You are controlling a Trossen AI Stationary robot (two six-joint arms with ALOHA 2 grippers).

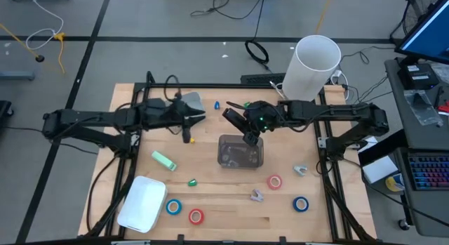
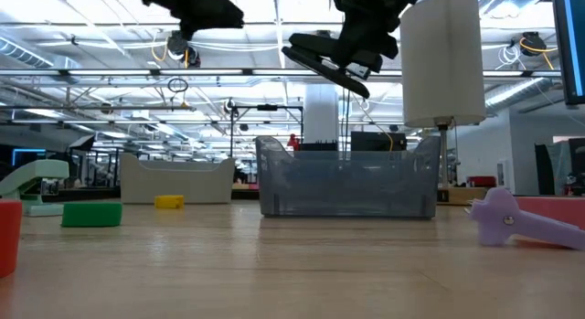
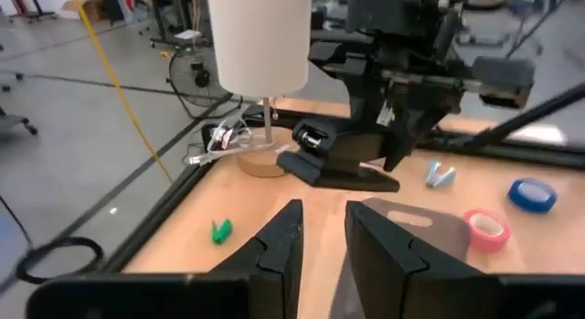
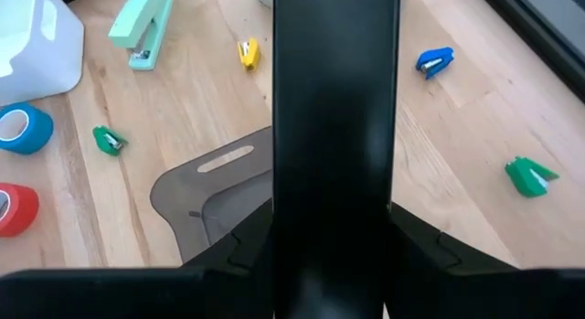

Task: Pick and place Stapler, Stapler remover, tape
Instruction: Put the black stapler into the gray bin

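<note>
My right pincer (image 1: pixel 251 137) hangs over the far rim of the clear grey plastic bin (image 1: pixel 240 152) at mid-counter, clamped on a long black stapler (image 2: pixel 327 63) held tilted above it. My left pincer (image 1: pixel 188 136) moves right toward the black stapler, fingers parted, left of the bin. The small mint-green stapler (image 1: pixel 164 160) lies toward the left edge, and blue and red tape rolls (image 1: pixel 300 203) sit along the near edge.
</note>
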